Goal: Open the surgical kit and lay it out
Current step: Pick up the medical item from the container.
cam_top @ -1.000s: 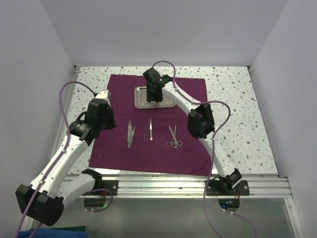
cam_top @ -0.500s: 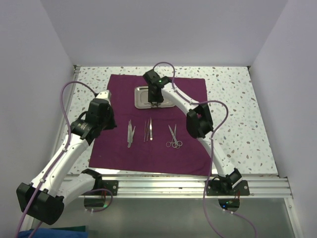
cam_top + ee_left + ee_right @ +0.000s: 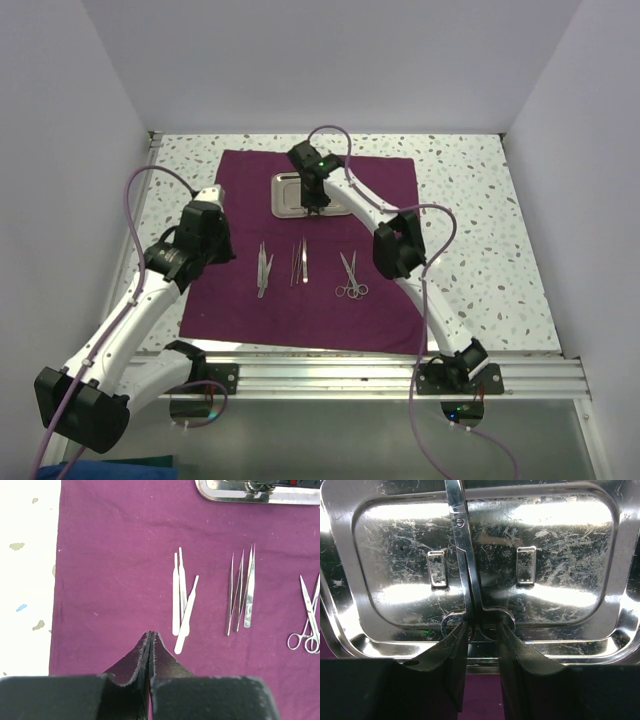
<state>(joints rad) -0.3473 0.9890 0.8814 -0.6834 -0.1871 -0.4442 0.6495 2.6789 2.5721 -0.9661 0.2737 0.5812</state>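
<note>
As the right gripper (image 3: 482, 630) hangs low over the steel tray (image 3: 622, 580), we see its fingers (image 3: 447, 655) standing partly apart on either side of the ring handles of a slim hinged instrument (image 3: 465, 555) that lies along the tray floor; we cannot tell whether the pads already clamp the rings. We judge the chief risk to be a hold on one ring only, so that the instrument pivots or slides on the polished steel, or the light tray is dragged across the purple cloth (image 3: 110, 555). Farther out, flat handles (image 3: 180, 600), tweezers (image 3: 242, 592) and scissors (image 3: 307, 615) lie in a row on the cloth, where the left gripper (image 3: 150, 637) hovers pressed shut and empty. The rings are hidden under the fingers, the instrument's tips are cut off, and from above the wrist covers it.
</note>
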